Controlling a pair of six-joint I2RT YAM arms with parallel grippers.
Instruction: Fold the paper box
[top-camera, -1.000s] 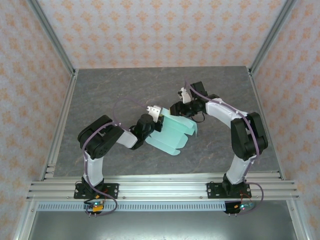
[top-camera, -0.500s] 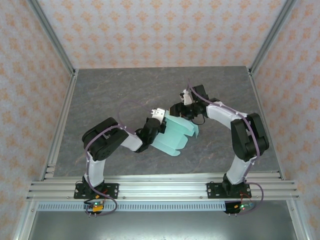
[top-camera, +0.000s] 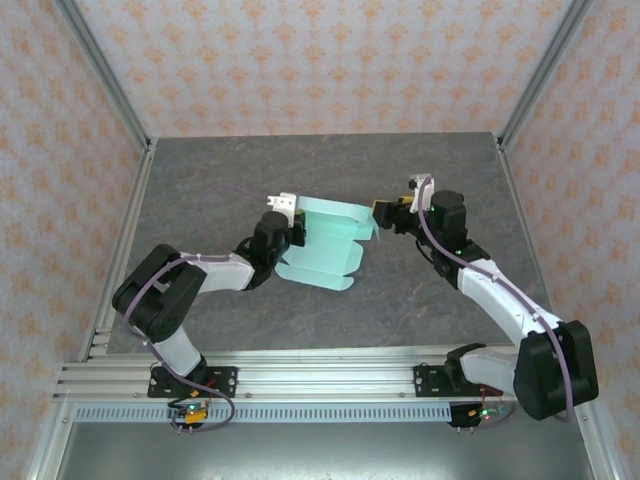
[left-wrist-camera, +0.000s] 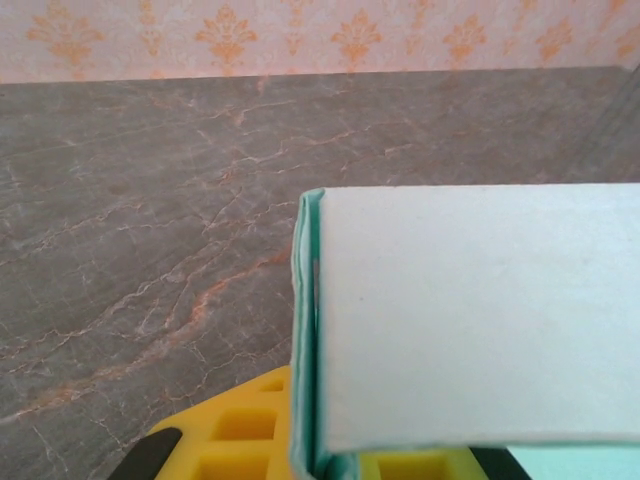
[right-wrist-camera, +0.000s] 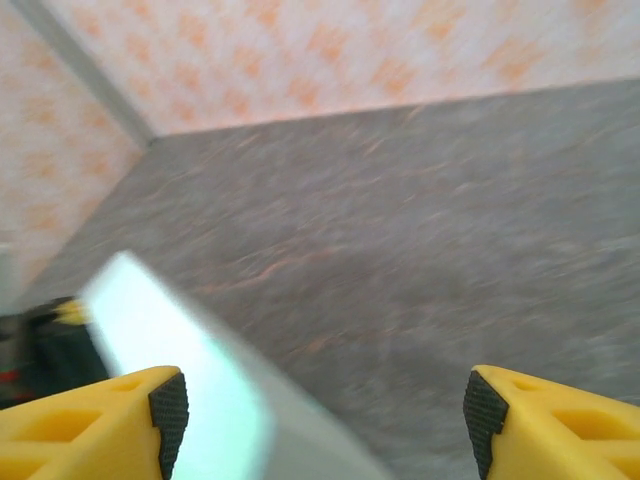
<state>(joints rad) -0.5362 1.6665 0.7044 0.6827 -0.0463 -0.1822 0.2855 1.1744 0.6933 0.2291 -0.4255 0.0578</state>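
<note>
The paper box (top-camera: 325, 248) is a pale mint-green card sheet, partly folded, with one panel raised and rounded tabs along its near edge. My left gripper (top-camera: 287, 226) is shut on the sheet's left edge and holds it just above the table. In the left wrist view, the card (left-wrist-camera: 470, 320) shows a broad pale panel above the yellow fingers (left-wrist-camera: 240, 435). My right gripper (top-camera: 385, 212) stands open just off the box's right edge, with nothing between its pads. In the right wrist view, the box (right-wrist-camera: 165, 330) is a blurred pale shape beside the left finger (right-wrist-camera: 150, 410).
The grey marble tabletop (top-camera: 220, 180) lies bare around the box. Patterned walls and aluminium posts (top-camera: 105, 70) close in three sides. A rail (top-camera: 320, 375) at the near edge carries both arm bases.
The right gripper has opened, come off the box and swung out to the right. The left arm has carried the box to the left and farther back.
</note>
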